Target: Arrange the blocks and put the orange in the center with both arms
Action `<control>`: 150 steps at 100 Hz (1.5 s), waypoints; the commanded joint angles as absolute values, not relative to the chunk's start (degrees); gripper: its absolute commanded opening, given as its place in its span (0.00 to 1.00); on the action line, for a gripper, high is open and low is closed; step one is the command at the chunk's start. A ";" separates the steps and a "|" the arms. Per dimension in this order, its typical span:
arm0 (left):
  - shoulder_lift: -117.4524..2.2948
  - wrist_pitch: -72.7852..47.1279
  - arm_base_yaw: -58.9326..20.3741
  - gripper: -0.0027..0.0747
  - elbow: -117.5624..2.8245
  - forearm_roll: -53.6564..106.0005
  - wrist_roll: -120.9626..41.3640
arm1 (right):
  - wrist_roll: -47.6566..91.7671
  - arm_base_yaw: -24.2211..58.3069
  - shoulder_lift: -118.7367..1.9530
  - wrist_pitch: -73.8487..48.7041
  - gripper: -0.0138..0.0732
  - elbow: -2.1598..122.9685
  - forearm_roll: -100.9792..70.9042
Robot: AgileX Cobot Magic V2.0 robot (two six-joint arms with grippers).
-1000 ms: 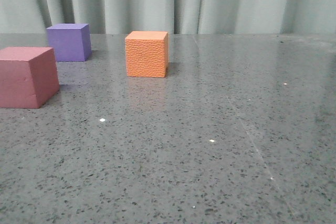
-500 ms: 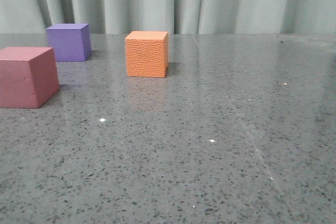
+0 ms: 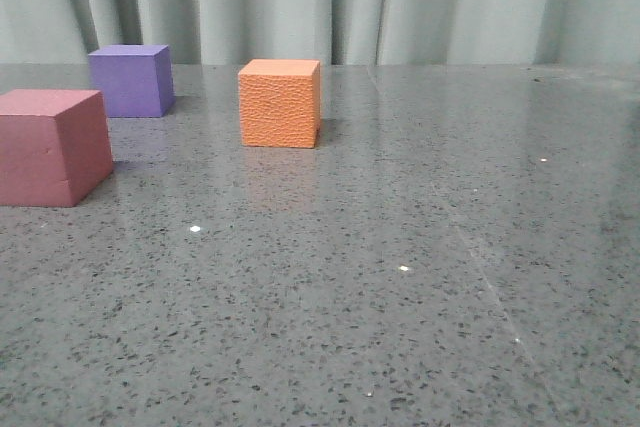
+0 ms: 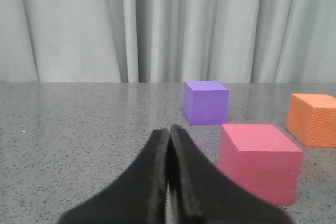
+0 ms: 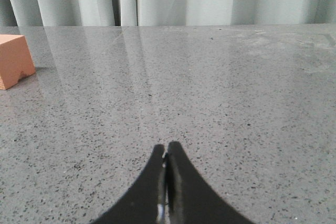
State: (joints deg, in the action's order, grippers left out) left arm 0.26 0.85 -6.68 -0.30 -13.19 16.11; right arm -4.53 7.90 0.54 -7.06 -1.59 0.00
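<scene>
No block gripped, arrangement not yet begun.

Behind everything a pale grey-green pleated curtain [image 3: 400, 2] is hung, and before it a polished speckled grey stone table [image 3: 420, 277] is spread, on which faint reflections of the cubes are seen. With the orange cube [image 3: 280, 103] taken as landmark, the pink-red cube [image 3: 52, 147] is set well to its left and nearer the camera, and the purple cube [image 3: 131, 79] to its left and slightly farther back; none are touching. No line with orange in the middle is judged formed. The left gripper [image 4: 169, 135] and right gripper [image 5: 166, 153] are seen pressed together, nothing held, both apart from the blocks.
</scene>
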 commanded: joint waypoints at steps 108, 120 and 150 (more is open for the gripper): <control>-33.56 -44.16 -6.62 0.01 -50.76 -4.94 16.59 | -3.98 7.63 1.75 -2.00 0.02 -0.80 0.00; -34.97 -44.55 -6.62 0.01 -50.76 -4.94 16.59 | -3.98 7.63 1.75 -2.00 0.02 -0.80 0.00; -35.37 -44.06 -6.62 0.37 -50.76 -4.94 16.29 | -3.98 7.63 1.75 -2.00 0.02 -0.80 0.00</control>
